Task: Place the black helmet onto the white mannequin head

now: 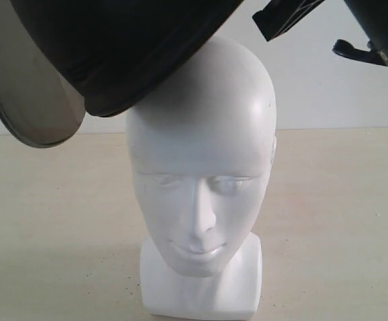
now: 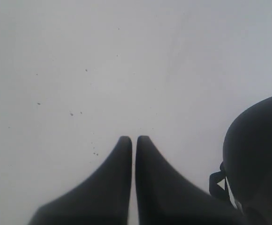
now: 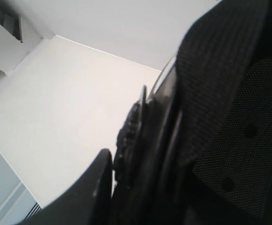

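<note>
Helmet: the matte black open-face helmet (image 1: 134,47) is hanging tilted, nearest the exterior camera. Its smoky brown translucent visor (image 1: 30,100) is jutting out on that view's left.
Head: the glossy white mannequin head (image 1: 204,174) is standing upright on its blocky neck base. The helmet's padded rim is overlapping one side of its crown, though I cannot tell whether they are touching.
Right gripper: the right gripper (image 3: 122,187) is clamping the helmet's edge, with one finger lying outside the shell and mesh lining beyond.
Left gripper: the left gripper (image 2: 134,145) is holding its fingers together on nothing.
Progress: the helmet is being carried over the head. Levelling, centring and lowering it are looking like what remains.
Backdrop: the pale beige table (image 1: 341,221) is running back to a plain white wall (image 1: 314,87).
Writing: nothing readable is showing.
</note>
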{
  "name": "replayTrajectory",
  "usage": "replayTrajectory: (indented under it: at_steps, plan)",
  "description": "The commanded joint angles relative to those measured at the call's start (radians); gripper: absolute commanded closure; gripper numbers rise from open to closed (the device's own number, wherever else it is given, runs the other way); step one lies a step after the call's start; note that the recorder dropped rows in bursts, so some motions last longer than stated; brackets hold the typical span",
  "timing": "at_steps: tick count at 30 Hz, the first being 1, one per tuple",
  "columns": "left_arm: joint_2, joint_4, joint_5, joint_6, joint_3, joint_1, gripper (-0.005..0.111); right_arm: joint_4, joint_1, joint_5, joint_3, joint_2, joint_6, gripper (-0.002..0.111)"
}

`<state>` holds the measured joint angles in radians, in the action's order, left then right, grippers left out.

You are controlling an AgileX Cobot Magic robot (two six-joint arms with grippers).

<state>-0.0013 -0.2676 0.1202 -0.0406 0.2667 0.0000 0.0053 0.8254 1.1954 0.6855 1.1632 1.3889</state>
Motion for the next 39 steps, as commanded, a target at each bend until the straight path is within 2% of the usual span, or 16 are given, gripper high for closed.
replayTrajectory:
  at_steps: [1,11,15,19,23,26,29,33,39]
  plan:
    - [0.001,0.003,0.029,-0.015,0.007,-0.004,0.102,0.026,-0.008,0.026,0.000,-0.012,-0.045,0.109]
    - [0.001,0.003,0.049,-0.004,0.010,-0.004,0.102,0.023,-0.008,0.026,0.000,0.004,-0.047,0.109]
    - [0.050,0.003,0.020,-0.015,0.053,-0.004,0.102,0.014,-0.008,0.026,0.000,0.048,-0.011,0.109]
    - [0.190,0.079,-0.086,0.004,0.191,-0.004,0.102,0.011,-0.008,0.026,0.000,0.081,0.007,0.109]
    - [0.353,0.185,-0.184,0.018,0.381,-0.004,0.102,0.007,-0.008,0.026,0.000,0.065,-0.095,0.109]
    - [0.499,0.189,-0.216,0.054,0.525,-0.004,0.102,-0.031,-0.008,0.026,0.000,0.056,-0.083,0.109]
    - [0.639,0.187,-0.304,0.095,0.664,-0.004,0.102,-0.045,-0.008,0.026,0.000,0.056,-0.079,0.109]
    - [0.802,0.106,-0.461,0.281,0.810,-0.043,0.102,-0.033,-0.008,0.026,0.000,0.056,-0.127,0.109]
    - [0.907,-0.296,-0.524,0.669,0.895,-0.080,0.102,0.019,-0.008,0.026,-0.018,0.056,-0.143,0.109]
